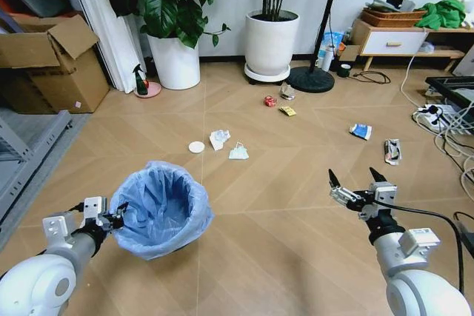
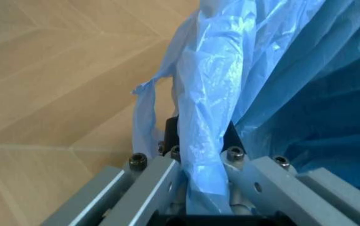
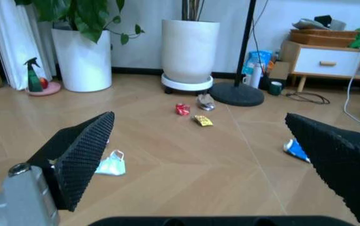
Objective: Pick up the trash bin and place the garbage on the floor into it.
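Observation:
The trash bin [image 1: 161, 209], lined with a crinkled light-blue bag [image 2: 211, 94], sits tilted at the lower left in the head view. My left gripper [image 1: 118, 217] [image 2: 202, 137] is shut on its rim and bag. The right gripper [image 1: 358, 178] [image 3: 208, 160] hangs open and empty above bare floor at the lower right. Garbage lies ahead on the floor: a white disc [image 1: 196, 147], a white tissue, a light-blue face mask, a red can [image 1: 270, 101] [image 3: 182, 109], a yellow wrapper [image 1: 288, 111] [image 3: 202, 121] and blue-and-white packets [image 1: 361, 132] [image 1: 392, 151].
Two white plant pots [image 1: 175, 61] [image 1: 271, 44] and a green spray bottle [image 1: 140, 81] stand by the far wall. A fan base [image 1: 311, 79] and a low cabinet [image 1: 392, 38] are behind the litter. A cardboard box [image 1: 52, 64] is at the left, cables and a power strip [image 1: 437, 116] at the right.

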